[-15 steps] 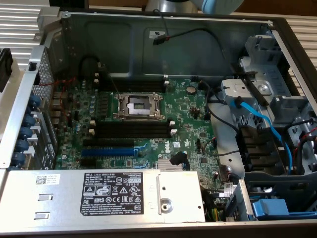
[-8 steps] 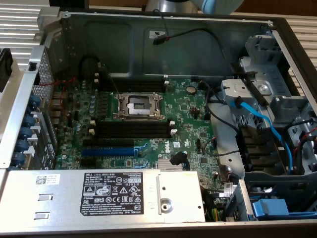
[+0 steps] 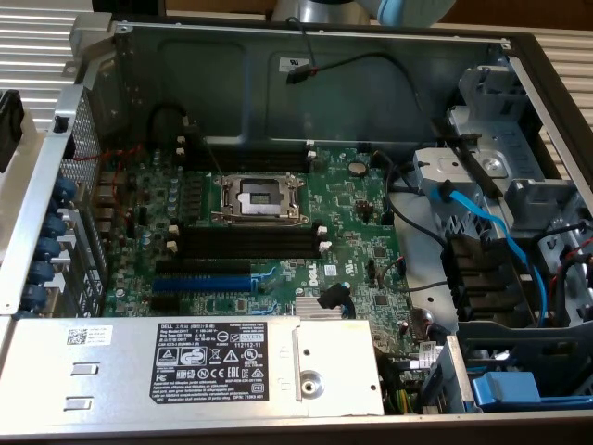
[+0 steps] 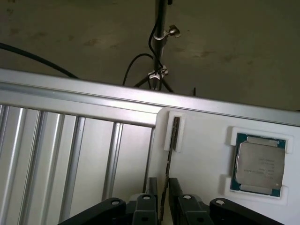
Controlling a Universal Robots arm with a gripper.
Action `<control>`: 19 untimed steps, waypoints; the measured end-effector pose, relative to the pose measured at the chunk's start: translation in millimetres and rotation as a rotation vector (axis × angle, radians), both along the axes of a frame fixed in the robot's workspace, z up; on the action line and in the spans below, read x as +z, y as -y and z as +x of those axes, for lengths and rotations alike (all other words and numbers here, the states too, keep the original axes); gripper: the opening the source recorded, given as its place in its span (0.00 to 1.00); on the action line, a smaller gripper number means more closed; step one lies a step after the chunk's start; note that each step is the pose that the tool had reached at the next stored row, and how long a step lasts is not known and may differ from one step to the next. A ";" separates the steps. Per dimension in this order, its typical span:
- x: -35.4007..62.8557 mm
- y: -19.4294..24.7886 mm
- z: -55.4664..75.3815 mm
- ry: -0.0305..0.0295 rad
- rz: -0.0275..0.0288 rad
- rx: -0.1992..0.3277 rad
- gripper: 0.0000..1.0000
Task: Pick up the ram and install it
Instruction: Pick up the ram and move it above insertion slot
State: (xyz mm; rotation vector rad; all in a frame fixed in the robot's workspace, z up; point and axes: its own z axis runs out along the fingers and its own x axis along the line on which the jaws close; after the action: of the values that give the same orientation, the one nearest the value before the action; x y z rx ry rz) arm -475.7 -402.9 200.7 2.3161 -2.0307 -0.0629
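The ram [image 4: 165,187] is a thin dark stick seen edge-on, its far end resting in a white holder [image 4: 174,133]. My gripper [image 4: 163,190] straddles its near end, and the two black fingers [image 4: 152,187] stand close on either side, not yet shut on it. In the exterior view the open computer case shows the green motherboard [image 3: 371,222] with long black memory slots [image 3: 246,243] with white end clips below the CPU socket [image 3: 258,195], and more such slots [image 3: 246,153] above it. Part of my arm [image 3: 408,9] shows past the case's far wall.
A processor chip [image 4: 260,164] lies in a recess of the white tray [image 4: 201,140] beside the ram holder. Ribbed aluminium table [image 4: 70,154] and a stand's pole [image 4: 159,47] lie beyond. In the case: a blue expansion slot [image 3: 199,283], the power supply [image 3: 185,366], and blue cables [image 3: 482,222].
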 end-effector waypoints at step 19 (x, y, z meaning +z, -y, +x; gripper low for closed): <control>4.0 0.0 0.0 0.0036 0.0083 0.000 0.13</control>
State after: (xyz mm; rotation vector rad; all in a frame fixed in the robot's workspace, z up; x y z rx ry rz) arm -475.7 -402.8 204.7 2.3227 -2.0362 -0.0673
